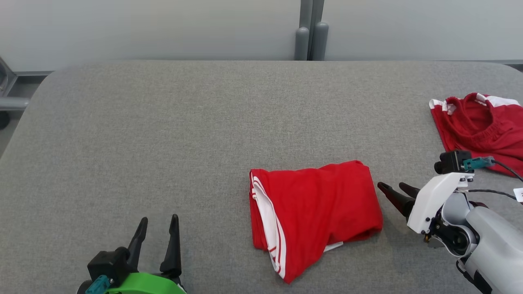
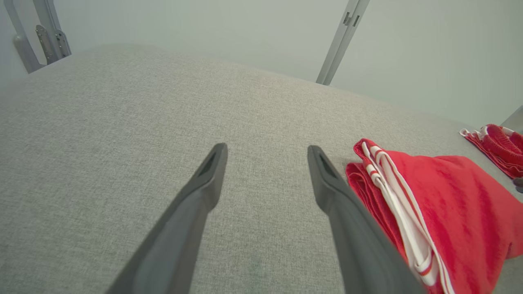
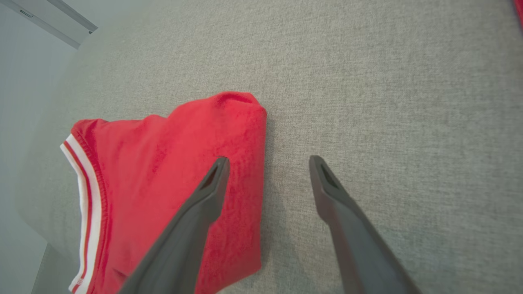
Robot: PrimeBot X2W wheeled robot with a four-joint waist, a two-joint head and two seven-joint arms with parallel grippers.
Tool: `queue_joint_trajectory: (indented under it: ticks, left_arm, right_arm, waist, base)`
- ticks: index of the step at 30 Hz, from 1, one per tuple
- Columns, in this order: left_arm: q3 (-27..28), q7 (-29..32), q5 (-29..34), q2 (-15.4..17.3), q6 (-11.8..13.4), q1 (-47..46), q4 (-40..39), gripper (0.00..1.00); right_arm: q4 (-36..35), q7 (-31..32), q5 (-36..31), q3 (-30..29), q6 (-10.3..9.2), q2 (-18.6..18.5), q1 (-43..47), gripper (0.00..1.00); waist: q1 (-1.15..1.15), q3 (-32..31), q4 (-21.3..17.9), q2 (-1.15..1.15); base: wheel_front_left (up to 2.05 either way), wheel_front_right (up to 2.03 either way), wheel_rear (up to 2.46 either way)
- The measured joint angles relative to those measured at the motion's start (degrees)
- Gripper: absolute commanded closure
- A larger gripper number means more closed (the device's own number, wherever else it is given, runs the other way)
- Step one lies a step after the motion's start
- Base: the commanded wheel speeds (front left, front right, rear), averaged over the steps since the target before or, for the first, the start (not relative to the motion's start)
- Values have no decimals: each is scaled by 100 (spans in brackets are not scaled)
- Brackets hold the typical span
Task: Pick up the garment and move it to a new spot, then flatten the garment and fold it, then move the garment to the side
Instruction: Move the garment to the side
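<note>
The folded red garment (image 1: pixel 314 212) lies near the table's (image 1: pixel 163 122) front edge, right of middle. The right gripper (image 1: pixel 390 186) gapes empty just beside it; the left gripper (image 1: pixel 159 219) stands open toward the front-left corner. A shallow pinch could lift one layer and undo the fold

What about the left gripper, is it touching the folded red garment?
Apart. The head view shows bare grey table between the left gripper and the folded red garment.
</note>
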Motion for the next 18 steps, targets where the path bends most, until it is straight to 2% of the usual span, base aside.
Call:
queue_joint_trajectory:
  ticks: [18]
  left_arm:
    - [-97, 18, 86, 11, -23, -96, -1, 0]
  right_arm:
    - [347, 166, 382, -94, 25, 268, 100, 0]
  waist:
    - [0, 203, 388, 0]
  base:
    - [0, 0, 0]
